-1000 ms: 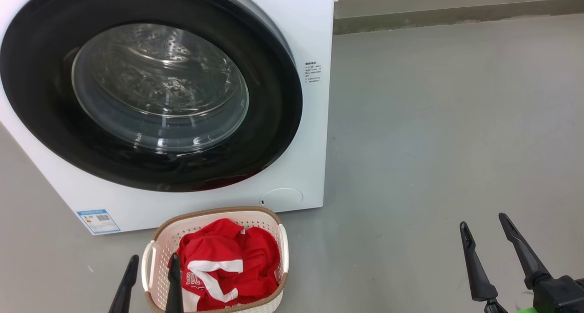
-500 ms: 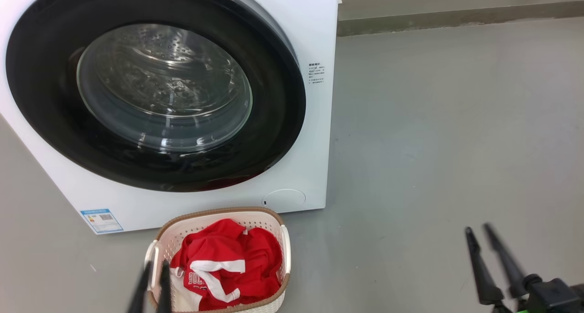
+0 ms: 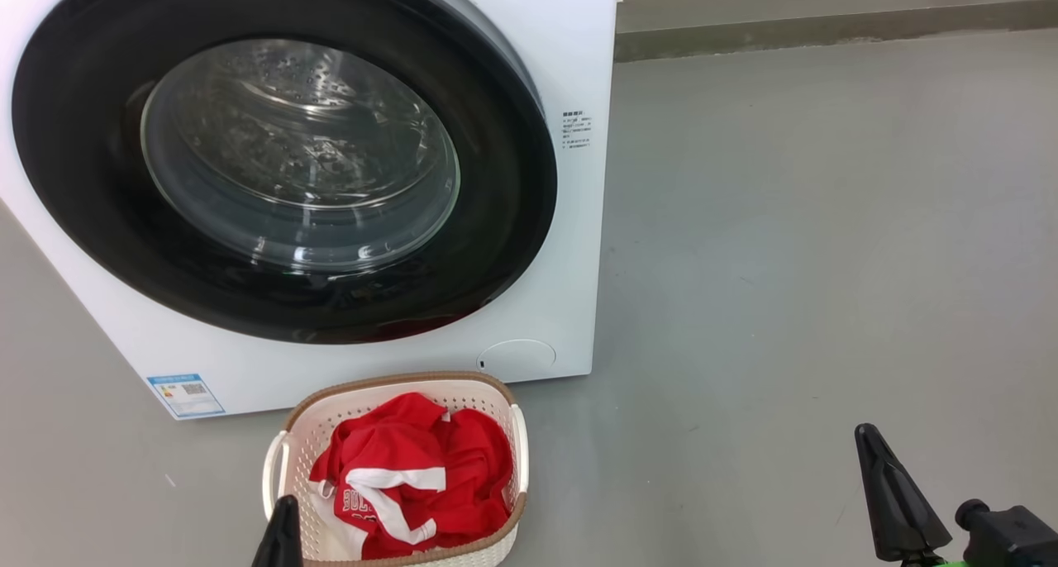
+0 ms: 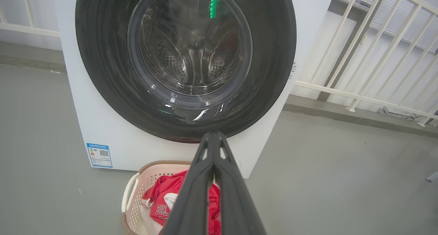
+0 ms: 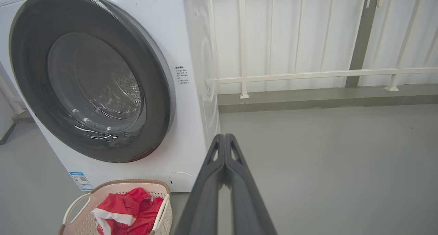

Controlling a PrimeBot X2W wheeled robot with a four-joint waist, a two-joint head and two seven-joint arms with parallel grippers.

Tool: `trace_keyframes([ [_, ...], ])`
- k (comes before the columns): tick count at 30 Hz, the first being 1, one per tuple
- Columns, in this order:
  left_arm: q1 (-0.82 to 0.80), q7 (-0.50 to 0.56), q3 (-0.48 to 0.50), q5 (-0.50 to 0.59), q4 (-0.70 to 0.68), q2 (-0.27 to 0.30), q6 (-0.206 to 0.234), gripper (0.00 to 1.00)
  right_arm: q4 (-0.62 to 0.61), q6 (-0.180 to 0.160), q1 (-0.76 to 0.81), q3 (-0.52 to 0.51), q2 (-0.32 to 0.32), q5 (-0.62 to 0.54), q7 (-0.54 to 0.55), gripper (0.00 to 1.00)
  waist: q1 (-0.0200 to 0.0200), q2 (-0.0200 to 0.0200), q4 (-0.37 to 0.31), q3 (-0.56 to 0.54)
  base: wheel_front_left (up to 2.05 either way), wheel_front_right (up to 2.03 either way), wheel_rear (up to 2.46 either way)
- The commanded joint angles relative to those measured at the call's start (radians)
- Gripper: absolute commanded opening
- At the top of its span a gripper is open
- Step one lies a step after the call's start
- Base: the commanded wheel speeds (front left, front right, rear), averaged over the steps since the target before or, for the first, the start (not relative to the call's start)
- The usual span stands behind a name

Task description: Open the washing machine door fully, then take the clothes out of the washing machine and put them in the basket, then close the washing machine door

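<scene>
Head view: high, close, tilted forward and down. Washing machine [image 3: 570,54] front fills upper left with top cropped, floor [image 3: 785,261] to right, basket [image 3: 397,381] at bottom edge.

Left wrist view: low, faces door [image 4: 102,74] almost square-on, looking along left pincer [image 4: 213,134]; basket at bottom.

Right wrist view: low, offset to robot's right, faces machine obliquely along right pincer [image 5: 224,136]; takes in side panel and railing [image 5: 308,74] behind.

All three share door, basket, blue label [image 3: 186,393] and floor before machine.

we see glossy black ring, clear glass on the washing machine door [image 3: 281,154], smooth white washing machine [image 3: 579,245], before it perforated plastic basket [image 3: 397,383], red cloth clothes [image 3: 463,459] inside, matt grey floor [image 3: 785,261]
</scene>
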Motion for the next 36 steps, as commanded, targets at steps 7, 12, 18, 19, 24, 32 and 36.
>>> trace_keyframes([
  [7,-0.046,0.017,0.012,-0.097,-0.005,0.014,-0.024,0.00,-0.008,0.000,-0.044,0.008,-0.018,0.111,0.018,0.00,-0.0002,0.0000,0.003,0.003,0.00,0.00,0.00],
  [12,-0.057,0.029,0.015,-0.157,0.006,0.017,-0.031,0.00,0.001,0.001,-0.055,0.010,-0.022,0.175,0.030,0.00,-0.0002,0.0000,0.005,0.005,0.00,0.00,0.00],
  [18,-0.070,0.043,0.019,-0.228,0.018,0.020,-0.040,0.00,0.013,0.001,-0.069,0.012,-0.025,0.251,0.045,0.00,-0.0002,0.0000,0.007,0.008,0.00,0.00,0.00],
  [19,-0.073,0.045,0.020,-0.240,0.020,0.020,-0.041,0.00,0.014,0.001,-0.072,0.013,-0.026,0.264,0.047,0.00,-0.0002,0.0000,0.007,0.008,0.00,0.00,0.00],
  [24,-0.083,0.058,0.024,-0.298,0.028,0.023,-0.048,0.00,0.024,0.001,-0.083,0.014,-0.029,0.327,0.060,0.00,-0.0002,0.0000,0.009,0.011,0.00,0.00,0.00],
  [32,-0.099,0.078,0.031,-0.391,0.041,0.026,-0.059,0.00,0.038,0.001,-0.102,0.015,-0.033,0.427,0.081,0.00,-0.0002,0.0000,0.012,0.014,0.00,0.00,0.00],
  [36,-0.107,0.088,0.035,-0.438,0.047,0.027,-0.065,0.00,0.046,0.001,-0.111,0.016,-0.035,0.477,0.092,0.00,-0.0002,0.0000,0.014,0.016,0.00,0.00,0.00],
])
